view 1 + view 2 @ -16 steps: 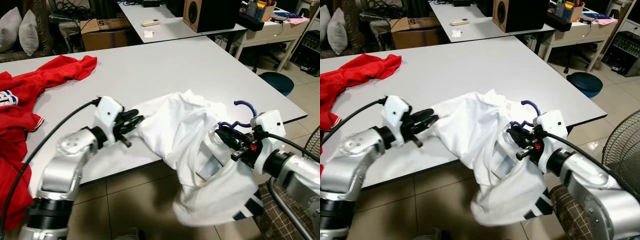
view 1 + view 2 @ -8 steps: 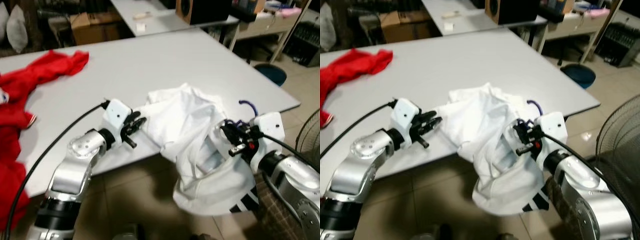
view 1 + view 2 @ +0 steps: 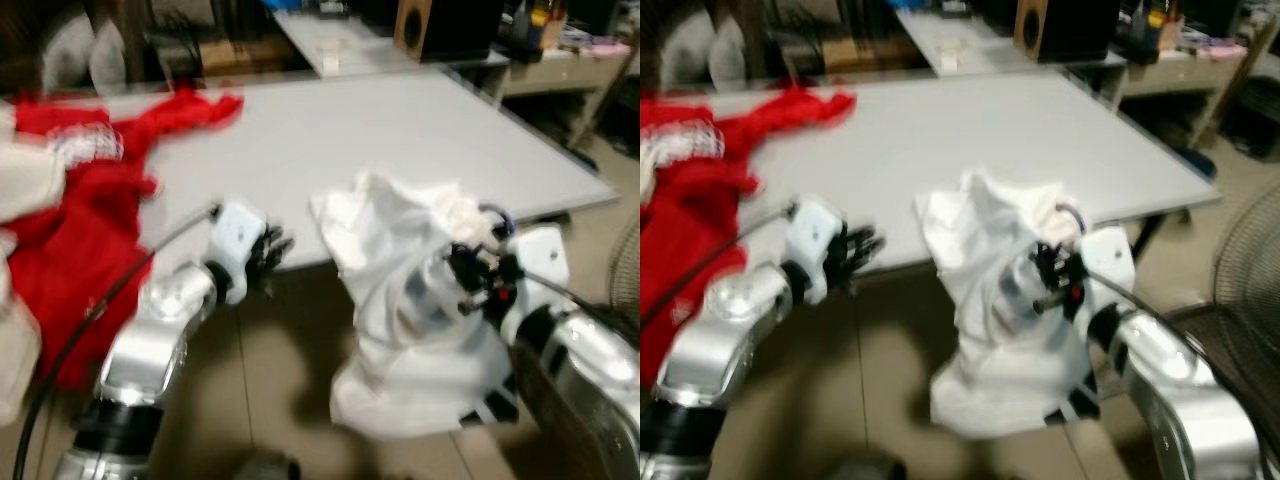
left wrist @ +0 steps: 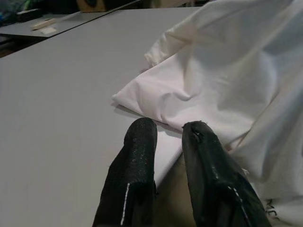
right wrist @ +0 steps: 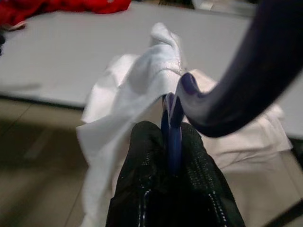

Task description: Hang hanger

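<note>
A dark purple hanger point(image 5: 173, 118) sits inside a white shirt point(image 3: 400, 300); its hook point(image 3: 497, 215) pokes out at the top. My right gripper point(image 3: 470, 282) is shut on the hanger's neck, in front of the table's front edge. The shirt hangs bunched from it toward the floor, and a fold point(image 4: 156, 99) still rests on the grey table point(image 3: 400, 120). My left gripper point(image 3: 268, 250) is at the table edge, left of the shirt and apart from it. Its fingers point(image 4: 142, 142) are close together with nothing between them.
A red garment point(image 3: 90, 200) is spread over the table's left part and hangs over its edge. A second table point(image 3: 360, 45) with a speaker point(image 3: 445, 25) stands behind. A fan grille point(image 3: 1250, 300) stands at the right. Tiled floor lies below.
The view has shifted and blurred. The shirt has been pulled away from my left gripper and bunched up higher at my right gripper, which still grips the hanger.
</note>
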Motion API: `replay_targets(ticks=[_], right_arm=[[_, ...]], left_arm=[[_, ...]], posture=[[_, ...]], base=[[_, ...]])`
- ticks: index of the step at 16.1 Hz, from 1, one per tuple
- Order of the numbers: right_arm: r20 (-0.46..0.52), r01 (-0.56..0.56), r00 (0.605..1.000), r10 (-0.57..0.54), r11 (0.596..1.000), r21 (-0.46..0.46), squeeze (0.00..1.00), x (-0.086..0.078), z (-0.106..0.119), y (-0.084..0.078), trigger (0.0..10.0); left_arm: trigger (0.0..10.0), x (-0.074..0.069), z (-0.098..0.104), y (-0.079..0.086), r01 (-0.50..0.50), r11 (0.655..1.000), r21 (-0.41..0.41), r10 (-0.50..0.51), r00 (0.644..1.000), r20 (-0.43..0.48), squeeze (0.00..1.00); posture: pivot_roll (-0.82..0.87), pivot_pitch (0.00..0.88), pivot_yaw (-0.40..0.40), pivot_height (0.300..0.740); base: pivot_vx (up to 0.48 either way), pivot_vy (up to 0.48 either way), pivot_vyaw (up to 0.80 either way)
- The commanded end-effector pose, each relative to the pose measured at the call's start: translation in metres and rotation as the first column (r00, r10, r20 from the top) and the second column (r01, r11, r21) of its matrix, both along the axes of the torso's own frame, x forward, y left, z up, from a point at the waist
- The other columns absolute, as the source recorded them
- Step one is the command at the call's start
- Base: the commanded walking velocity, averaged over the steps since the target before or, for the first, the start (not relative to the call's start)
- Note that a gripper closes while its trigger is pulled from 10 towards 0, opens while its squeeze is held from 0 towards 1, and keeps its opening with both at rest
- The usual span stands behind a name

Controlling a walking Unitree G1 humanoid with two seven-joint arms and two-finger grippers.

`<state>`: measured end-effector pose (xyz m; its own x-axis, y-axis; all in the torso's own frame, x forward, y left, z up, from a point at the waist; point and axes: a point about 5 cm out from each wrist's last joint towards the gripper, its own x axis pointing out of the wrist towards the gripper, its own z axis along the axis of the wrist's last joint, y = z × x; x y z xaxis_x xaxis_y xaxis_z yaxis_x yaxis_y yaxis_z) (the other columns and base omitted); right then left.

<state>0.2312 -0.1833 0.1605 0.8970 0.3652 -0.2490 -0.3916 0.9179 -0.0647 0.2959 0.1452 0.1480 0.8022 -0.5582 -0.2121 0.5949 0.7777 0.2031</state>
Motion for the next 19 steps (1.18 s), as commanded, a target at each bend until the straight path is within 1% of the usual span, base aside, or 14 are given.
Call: replay_targets(ticks=[1, 4, 7, 8, 9, 10, 11, 12, 13, 14, 16, 17, 18, 19], right_arm=[[0.027, 0.0, 1.0, 0.0, 1.0, -0.009, 0.0, 0.0, 0.005, -0.002, 0.0], [0.009, -0.01, 1.0, 0.01, 1.0, -0.012, 0.0, -0.003, 0.002, -0.002, 0.0], [-0.029, -0.052, 0.998, 0.052, 0.999, -0.017, 0.0, -0.01, -0.003, 0.001, 0.0], [-0.035, -0.057, 0.998, 0.056, 0.998, -0.016, 0.0, -0.011, -0.004, 0.002, 0.0], [-0.044, -0.063, 0.997, 0.061, 0.997, -0.041, 0.0, -0.014, -0.006, 0.003, 3.5], [-0.088, -0.057, 0.995, 0.052, 0.997, -0.058, 0.0, -0.016, -0.015, 0.002, 10.0], [-0.107, -0.069, 0.992, 0.062, 0.995, -0.065, 0.0, -0.019, -0.021, 0.004, 10.0], [-0.106, -0.094, 0.991, 0.081, 0.987, -0.127, 0.0, -0.02, -0.028, 0.005, 10.0], [-0.091, -0.066, 0.995, 0.052, 0.983, -0.169, 0.0, -0.018, -0.032, 0.002, 10.0], [-0.063, -0.019, 0.998, 0.004, 0.973, -0.232, 0.0, -0.014, -0.037, -0.003, 10.0], [-0.039, 0.004, 0.999, -0.014, 0.968, -0.252, 0.0, -0.011, -0.039, -0.004, 10.0], [-0.027, 0.04, 0.998, -0.048, 0.964, -0.262, 0.0, -0.01, -0.043, -0.006, 10.0], [-0.028, 0.064, 0.997, -0.075, 0.96, -0.272, 0.0, -0.01, -0.047, -0.009, 10.0], [-0.021, 0.096, 0.994, -0.105, 0.964, -0.246, 0.0, -0.007, -0.048, -0.011, 10.0]], left_arm=[[10.0, 0.001, 0.002, -0.002, -0.001, 1.0, 0.006, 0.001, 1.0, 0.009, 0.0], [10.0, 0.0, 0.001, -0.004, 0.009, 1.0, 0.008, -0.009, 1.0, 0.004, 0.0], [10.0, -0.002, -0.001, -0.005, 0.02, 1.0, 0.01, -0.02, 1.0, -0.003, 0.0], [10.0, -0.003, -0.002, -0.004, 0.014, 1.0, 0.016, -0.014, 1.0, -0.012, 0.0], [10.0, -0.004, -0.005, -0.003, -0.007, 1.0, 0.005, 0.008, 0.999, -0.032, 0.0], [10.0, -0.006, -0.009, -0.001, -0.028, 0.999, -0.027, 0.026, 0.998, -0.064, 0.0], [10.0, -0.009, -0.015, 0.001, -0.064, 0.996, -0.06, 0.057, 0.992, -0.113, 0.0], [10.0, -0.012, -0.026, 0.007, -0.101, 0.994, -0.039, 0.094, 0.982, -0.161, 0.0], [10.0, -0.012, -0.031, 0.012, -0.148, 0.988, -0.03, 0.141, 0.974, -0.177, 0.0], [10.0, -0.009, -0.037, 0.021, -0.225, 0.974, -0.006, 0.222, 0.963, -0.154, 0.0], [10.0, -0.005, -0.037, 0.021, -0.259, 0.966, -0.02, 0.254, 0.958, -0.136, 0.0], [10.0, -0.003, -0.035, 0.018, -0.262, 0.964, -0.054, 0.254, 0.959, -0.122, 0.0], [10.0, -0.002, -0.034, 0.015, -0.247, 0.967, -0.067, 0.239, 0.965, -0.109, 0.0], [10.0, -0.002, -0.036, 0.015, -0.25, 0.967, -0.057, 0.242, 0.963, -0.122, 0.0]], posture=[[-0.01, 0.0, 0.014, 0.74], [-0.01, 0.0, 0.015, 0.74], [-0.01, 0.0, 0.012, 0.74], [-0.01, 0.0, 0.01, 0.74], [-0.01, 0.0, 0.01, 0.74], [-0.01, 0.0, 0.006, 0.74], [-0.01, 0.0, 0.007, 0.74], [-0.02, 0.0, 0.006, 0.74], [-0.02, 0.0, 0.007, 0.74], [-0.03, 0.0, 0.021, 0.74], [-0.03, 0.0, 0.033, 0.74], [-0.03, 0.0, 0.04, 0.74], [-0.03, 0.0, 0.044, 0.74], [-0.03, 0.0, 0.048, 0.74]], base=[[-0.3, 0.0, 0.0], [-0.292, 0.0, 0.0], [-0.277, 0.0, 0.0], [0.0, 0.0, 0.0], [0.0, 0.0, 0.0], [0.0, 0.0, 0.0], [0.0, 0.0, 0.0], [0.0, 0.0, 0.0], [0.0, 0.0, 0.8], [0.0, 0.0, 0.8], [0.0, 0.0, 0.8], [0.0, 0.0, 0.8], [0.0, 0.0, 0.8], [0.0, 0.0, 0.8]])
